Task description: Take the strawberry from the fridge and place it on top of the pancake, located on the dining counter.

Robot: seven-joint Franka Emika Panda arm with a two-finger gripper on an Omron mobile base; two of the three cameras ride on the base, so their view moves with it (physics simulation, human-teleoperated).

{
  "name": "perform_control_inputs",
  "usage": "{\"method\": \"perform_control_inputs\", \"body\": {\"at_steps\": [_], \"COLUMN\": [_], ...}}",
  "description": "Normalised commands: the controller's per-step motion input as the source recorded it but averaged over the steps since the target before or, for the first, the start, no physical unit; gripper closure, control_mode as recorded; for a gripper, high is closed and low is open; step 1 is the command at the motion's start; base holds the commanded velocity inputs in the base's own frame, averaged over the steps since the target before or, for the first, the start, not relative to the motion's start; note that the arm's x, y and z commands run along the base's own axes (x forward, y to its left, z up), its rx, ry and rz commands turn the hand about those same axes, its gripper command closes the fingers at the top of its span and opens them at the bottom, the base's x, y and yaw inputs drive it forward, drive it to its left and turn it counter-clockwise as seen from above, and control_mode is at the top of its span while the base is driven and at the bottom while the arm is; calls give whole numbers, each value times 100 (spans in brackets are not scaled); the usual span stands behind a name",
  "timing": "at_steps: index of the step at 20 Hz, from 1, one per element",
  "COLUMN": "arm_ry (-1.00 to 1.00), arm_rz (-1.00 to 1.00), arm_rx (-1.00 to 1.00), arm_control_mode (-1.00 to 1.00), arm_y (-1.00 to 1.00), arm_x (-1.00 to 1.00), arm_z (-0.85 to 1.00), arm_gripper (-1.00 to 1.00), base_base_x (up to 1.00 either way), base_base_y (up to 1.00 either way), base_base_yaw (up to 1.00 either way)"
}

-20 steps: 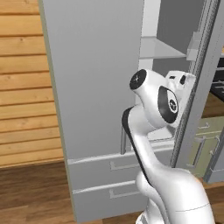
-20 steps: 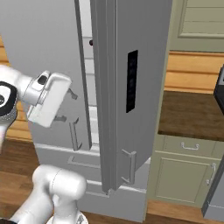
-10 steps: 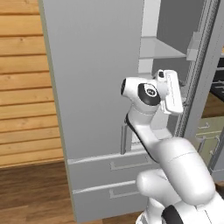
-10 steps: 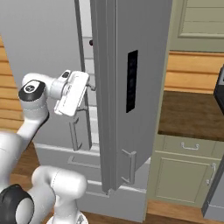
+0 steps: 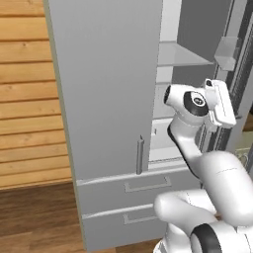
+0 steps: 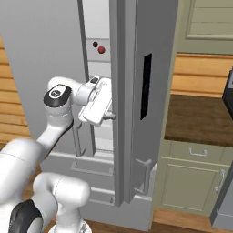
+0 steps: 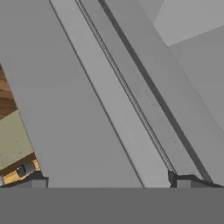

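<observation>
The fridge (image 5: 106,89) is tall and light grey; its left door is closed and its right door (image 6: 136,104) stands open toward me. Through the gap, a small red strawberry (image 6: 101,49) rests on an upper inner shelf beside a darker small item (image 6: 95,44). My gripper (image 6: 109,115) sits lower than that shelf, right against the inner edge of the open door. In the hand view my gripper (image 7: 103,179) is open, nothing between its fingertips (image 7: 174,178), facing the door's edge at close range. The pancake and the dining counter are out of view.
A dark wooden counter (image 6: 200,116) over pale green cabinets (image 6: 191,182) stands right of the fridge. Two drawers (image 5: 143,197) form the fridge's bottom. A wood-plank wall (image 5: 24,99) lies to the left. The closed door's bar handle (image 5: 140,155) is near my arm.
The arm has unfolded and the hand has swung right, from in front of the closed door to the open door's edge. The jaws have stayed wide.
</observation>
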Motion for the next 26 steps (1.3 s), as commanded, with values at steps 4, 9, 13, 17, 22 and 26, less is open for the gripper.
{"method": "perform_control_inputs", "body": {"at_steps": [4,9,13,17,22,26], "arm_ry": [10,1,0,0,-8,-17], "arm_rz": [0,11,11,15,1,-2], "arm_rx": [0,2,-1,-1,19,78], "arm_control_mode": [-100,-100,-100,-100,-100,-100], "arm_y": [-100,-56,36,94,100,86], "arm_x": [-42,-20,-54,-32,29,35], "arm_z": [0,-1,0,1,-1,-54], "arm_gripper": [-100,-100,-100,-100,-100,-100], "base_base_x": [0,0,0,0,0,0], "base_base_y": [0,0,0,0,0,0], "base_base_yaw": [0,0,0,0,0,0]}}
